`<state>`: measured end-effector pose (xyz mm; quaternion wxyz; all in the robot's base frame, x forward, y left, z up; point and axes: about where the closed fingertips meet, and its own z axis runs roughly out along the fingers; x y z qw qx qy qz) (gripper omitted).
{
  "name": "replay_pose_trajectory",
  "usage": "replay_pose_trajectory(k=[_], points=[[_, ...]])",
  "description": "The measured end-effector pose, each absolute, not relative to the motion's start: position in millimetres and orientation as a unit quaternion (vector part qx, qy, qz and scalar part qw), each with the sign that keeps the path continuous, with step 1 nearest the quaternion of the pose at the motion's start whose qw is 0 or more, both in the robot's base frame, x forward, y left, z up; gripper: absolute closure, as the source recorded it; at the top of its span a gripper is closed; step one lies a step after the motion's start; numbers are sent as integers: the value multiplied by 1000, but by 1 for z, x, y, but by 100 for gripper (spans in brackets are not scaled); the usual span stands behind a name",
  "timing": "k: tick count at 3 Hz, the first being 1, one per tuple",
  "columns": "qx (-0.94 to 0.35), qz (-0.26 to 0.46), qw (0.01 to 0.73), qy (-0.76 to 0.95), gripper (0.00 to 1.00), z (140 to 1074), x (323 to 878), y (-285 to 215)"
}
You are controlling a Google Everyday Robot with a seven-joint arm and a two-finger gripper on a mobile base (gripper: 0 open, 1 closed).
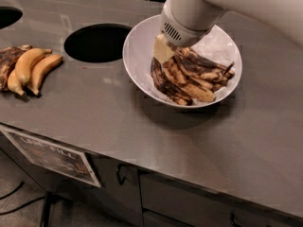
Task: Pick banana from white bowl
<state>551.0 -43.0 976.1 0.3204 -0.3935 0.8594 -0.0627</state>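
Note:
A large white bowl (137,56) sits on the grey counter and holds a bunch of overripe, brown-spotted bananas (191,77). My gripper (164,50) reaches down into the bowl from the upper right, at the left end of the bunch and touching or just above it. Only a pale yellow part of the gripper shows below the white wrist (184,20). The arm hides the bowl's far rim and the rest of the gripper.
A second bunch of yellower bananas (28,67) lies on the counter at the far left. A round hole (97,41) opens in the counter left of the bowl, and another hole (7,15) at the far left. The counter's front edge (142,167) runs below.

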Motion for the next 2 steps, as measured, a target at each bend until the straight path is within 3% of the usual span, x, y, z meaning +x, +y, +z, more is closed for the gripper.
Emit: replay_pose_trajectory(k=[2], points=[[-403, -94, 344, 843, 100, 1027, 564, -50]])
